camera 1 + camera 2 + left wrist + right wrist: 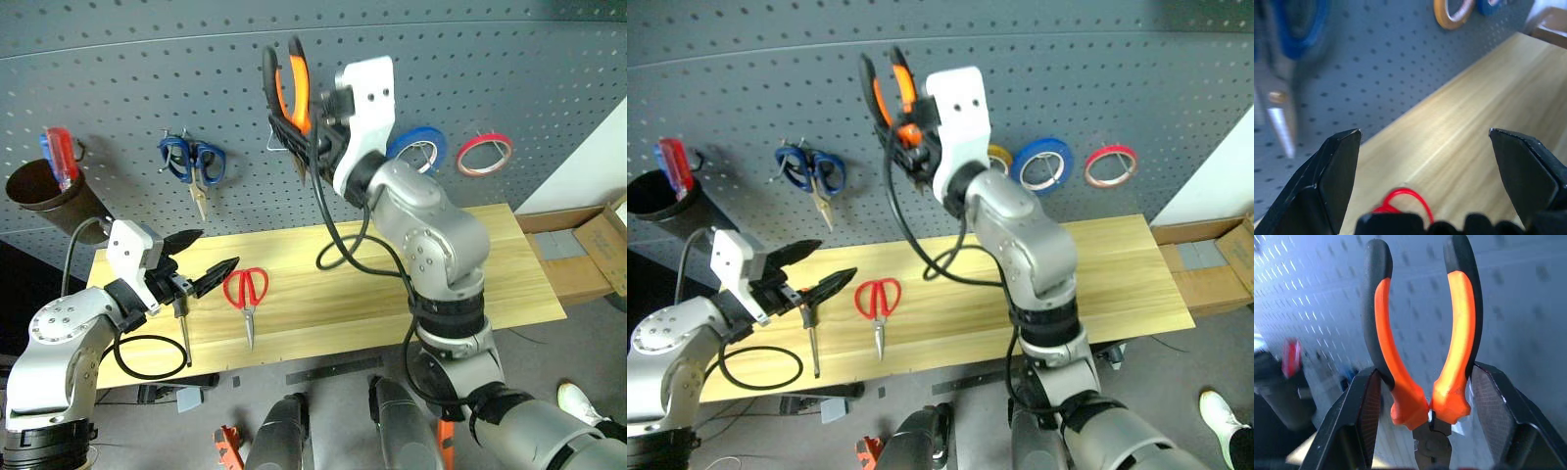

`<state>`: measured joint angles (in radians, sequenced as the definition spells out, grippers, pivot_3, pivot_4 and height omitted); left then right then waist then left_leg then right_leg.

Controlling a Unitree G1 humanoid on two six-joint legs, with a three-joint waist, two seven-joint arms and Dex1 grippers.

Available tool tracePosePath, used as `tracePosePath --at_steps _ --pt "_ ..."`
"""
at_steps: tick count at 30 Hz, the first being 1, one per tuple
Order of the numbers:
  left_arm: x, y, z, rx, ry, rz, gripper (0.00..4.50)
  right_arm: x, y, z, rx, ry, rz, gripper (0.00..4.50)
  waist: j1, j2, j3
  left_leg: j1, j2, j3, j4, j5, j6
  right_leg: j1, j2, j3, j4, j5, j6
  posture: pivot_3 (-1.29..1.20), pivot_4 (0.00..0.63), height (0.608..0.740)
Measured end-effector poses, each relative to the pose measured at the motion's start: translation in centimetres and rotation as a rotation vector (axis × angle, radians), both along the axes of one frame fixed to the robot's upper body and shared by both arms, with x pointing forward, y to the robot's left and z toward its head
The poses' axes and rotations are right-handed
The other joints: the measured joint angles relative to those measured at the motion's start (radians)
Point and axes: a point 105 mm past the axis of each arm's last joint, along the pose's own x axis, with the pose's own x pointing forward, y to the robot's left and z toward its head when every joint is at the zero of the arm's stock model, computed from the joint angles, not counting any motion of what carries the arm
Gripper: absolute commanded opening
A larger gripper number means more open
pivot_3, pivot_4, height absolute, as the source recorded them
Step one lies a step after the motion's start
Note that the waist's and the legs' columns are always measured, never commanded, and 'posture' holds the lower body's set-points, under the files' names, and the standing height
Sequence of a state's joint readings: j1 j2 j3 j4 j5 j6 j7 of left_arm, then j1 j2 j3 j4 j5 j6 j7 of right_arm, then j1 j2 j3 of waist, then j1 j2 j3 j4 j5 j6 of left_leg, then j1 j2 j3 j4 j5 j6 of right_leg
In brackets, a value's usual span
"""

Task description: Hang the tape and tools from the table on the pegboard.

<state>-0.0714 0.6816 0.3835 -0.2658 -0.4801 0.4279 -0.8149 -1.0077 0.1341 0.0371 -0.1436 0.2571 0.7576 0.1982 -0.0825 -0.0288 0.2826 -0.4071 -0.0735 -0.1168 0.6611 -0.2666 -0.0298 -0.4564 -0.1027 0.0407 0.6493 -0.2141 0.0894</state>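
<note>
now pliers (pixel 1422 357) between right fingers (pixel 1356 426)

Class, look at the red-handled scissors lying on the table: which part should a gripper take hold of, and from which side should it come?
Probably the pivot, just below the loops of the red-handled scissors, coming from above. They lie flat on the table, blades shut and pointing toward the near edge, so that narrow neck gives the fingers of the open left gripper two sides to close across, leaving the loops free for a hook on the pegboard.

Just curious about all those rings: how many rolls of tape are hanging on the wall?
3, all on the pegboard: a yellow roll partly behind the robot's arm, a blue roll beside it, and a red tape ring farthest right. More could be hidden behind the arm.
</note>
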Motion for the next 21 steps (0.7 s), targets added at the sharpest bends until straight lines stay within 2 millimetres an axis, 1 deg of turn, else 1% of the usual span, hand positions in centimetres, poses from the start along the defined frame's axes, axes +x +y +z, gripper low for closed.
tracePosePath --at_steps 3,5,9,11,16,21 --pt "-0.1 -0.2 0.2 -0.01 -0.007 -0.012 4.5 0.8 0.8 0.5 0.009 -0.016 0.009 2.29 0.003 -0.005 -0.003 0.0 0.0 0.0 0.0 0.0 0.0 0.0 0.0 0.0 0.0 0.0 0.0 0.05 0.2 0.74" --pt "-0.1 -0.4 0.4 -0.016 -0.01 -0.02 4.5 1.4 1.5 1.0 0.013 -0.037 0.008 2.29 0.004 -0.006 -0.004 0.0 0.0 0.001 0.0 0.0 0.0 0.0 0.0 0.0 0.0 0.0 0.0 0.05 0.199 0.74" --pt "-0.1 -0.6 0.5 -0.013 -0.017 -0.03 4.5 2.1 2.4 2.7 0.011 -0.172 -0.035 2.29 0.005 -0.006 -0.004 0.0 0.0 0.001 0.0 0.0 -0.001 -0.001 0.0 0.0 0.0 0.0 0.0 0.06 0.196 0.74" --pt "0.0 -0.9 0.6 -0.012 -0.021 -0.039 4.5 2.5 2.5 3.0 0.015 -0.216 -0.059 2.29 0.005 -0.007 -0.005 0.0 0.0 0.001 0.0 0.0 -0.001 -0.001 0.0 0.0 0.0 0.0 0.0 0.06 0.194 0.74" --pt "0.1 -1.4 0.6 -0.007 -0.025 -0.056 4.5 3.8 2.7 1.6 0.0 -0.206 -0.091 2.29 0.005 -0.008 -0.006 0.0 0.0 0.002 0.0 0.0 -0.001 -0.001 0.0 0.0 0.001 0.0 0.0 0.05 0.194 0.74" --pt "0.4 -1.9 1.0 0.002 -0.045 -0.074 4.5 4.1 2.7 0.1 -0.026 -0.211 -0.109 2.29 0.005 -0.008 -0.006 0.0 0.0 0.002 0.0 0.0 -0.001 -0.001 0.0 0.0 0.001 0.0 0.0 0.05 0.196 0.74"
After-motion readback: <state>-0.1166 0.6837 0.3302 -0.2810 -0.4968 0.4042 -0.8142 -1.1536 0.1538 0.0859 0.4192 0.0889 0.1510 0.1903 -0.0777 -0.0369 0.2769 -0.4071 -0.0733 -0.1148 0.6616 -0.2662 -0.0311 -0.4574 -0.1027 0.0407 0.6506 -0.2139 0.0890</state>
